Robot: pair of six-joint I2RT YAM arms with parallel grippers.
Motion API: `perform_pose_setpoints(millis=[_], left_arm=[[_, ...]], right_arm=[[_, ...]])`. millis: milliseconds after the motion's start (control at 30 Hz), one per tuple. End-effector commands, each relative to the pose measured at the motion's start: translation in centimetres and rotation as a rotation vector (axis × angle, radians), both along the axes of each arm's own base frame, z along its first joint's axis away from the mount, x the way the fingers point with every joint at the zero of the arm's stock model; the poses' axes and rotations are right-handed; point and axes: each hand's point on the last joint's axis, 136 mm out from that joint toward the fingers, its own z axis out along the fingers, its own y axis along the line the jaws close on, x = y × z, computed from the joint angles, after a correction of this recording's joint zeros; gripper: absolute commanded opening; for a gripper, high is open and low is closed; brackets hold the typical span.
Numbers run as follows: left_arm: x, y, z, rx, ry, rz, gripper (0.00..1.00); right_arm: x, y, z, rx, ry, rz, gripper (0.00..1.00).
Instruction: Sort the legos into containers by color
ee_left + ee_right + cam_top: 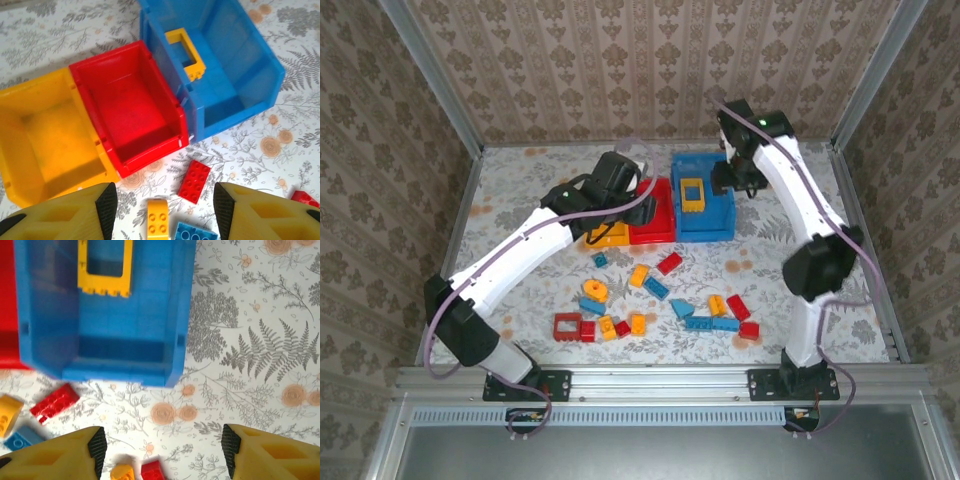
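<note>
Three containers stand side by side at mid-table: a yellow bin [608, 238], a red bin [655, 218] and a larger blue bin [705, 212]. A yellow frame lego [692, 193] lies inside the blue bin [125, 320]. The red bin [132, 107] and yellow bin [47, 135] hold nothing. Several loose legos [660, 295] in red, blue and yellow lie scattered in front of the bins. My left gripper [162, 205] hovers open above the red and yellow bins, nothing between its fingers. My right gripper [162, 445] hangs open over the blue bin's right side, holding nothing.
A red brick [195, 181], a yellow brick [157, 220] and a blue brick [195, 234] lie on the flowered tablecloth just in front of the red bin. A red open frame [567, 326] sits at the front left. Patterned walls close in the table.
</note>
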Motion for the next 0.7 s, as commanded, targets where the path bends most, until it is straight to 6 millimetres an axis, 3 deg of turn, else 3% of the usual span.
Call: perform_pose_setpoints(millis=[0, 67, 167, 233, 367, 533, 667], left_arm=[[-0.6, 2.0, -0.2, -0.044, 0.031, 0.068, 0.57], [-1.4, 3.6, -1.5, -0.039, 0.08, 0.121, 0.58], [-3.4, 6.4, -4.0, -0.013, 0.156, 0.197, 0.58], [-5.3, 8.6, -6.1, 0.013, 0.213, 0.251, 0.58], [-9.5, 13.2, -9.8, 0.083, 0.343, 0.383, 0.58], [-14.6, 18.6, -13.5, 0.154, 0.45, 0.54, 0.57], [-17.0, 20.7, -16.2, 0.172, 0.535, 0.604, 0.54]], right_arm=[[-2.5, 1.3, 1.9, 0.114, -0.138, 0.003, 0.66], [-3.9, 2.7, 1.8, 0.214, -0.211, 0.013, 0.66], [-6.6, 6.7, 1.9, 0.358, -0.354, 0.156, 0.69], [-8.7, 8.8, 0.5, 0.45, -0.415, 0.242, 0.72], [-12.2, 10.4, -2.2, 0.604, -0.512, 0.297, 0.74], [-16.4, 12.6, -5.1, 0.583, -0.557, 0.522, 0.76], [-18.7, 14.8, -6.6, 0.609, -0.541, 0.687, 0.76]])
